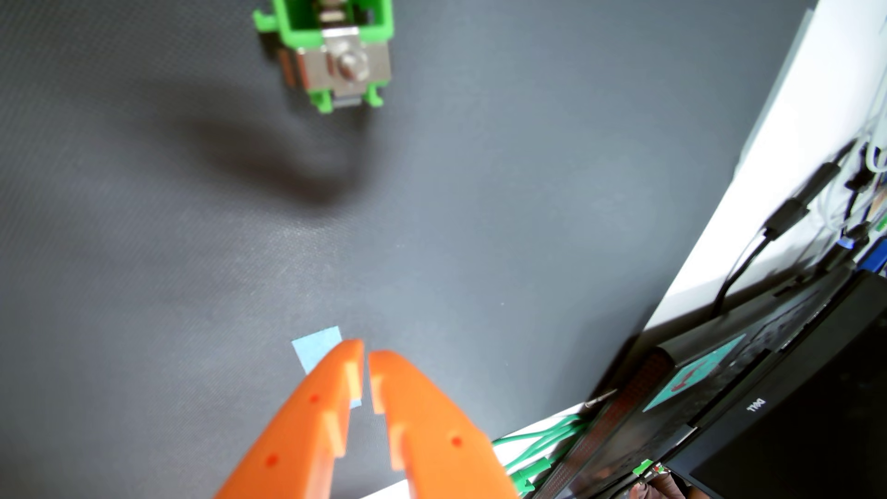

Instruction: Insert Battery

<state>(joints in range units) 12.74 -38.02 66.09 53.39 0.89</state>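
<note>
In the wrist view my orange gripper (365,352) enters from the bottom edge, its two fingertips almost touching with only a thin gap and nothing between them. It hovers over a small light-blue tape patch (314,346) on the dark grey mat (144,288). Far ahead, at the top edge, stands a green plastic holder (331,29) with a silver metal contact plate and stud (348,65) on its near face. No battery shows in this view.
The mat's edge runs diagonally down the right side, with a white tabletop (749,192) beyond it. A black Dell device (768,422), black cables (787,211) and green wires (542,441) crowd the lower right corner.
</note>
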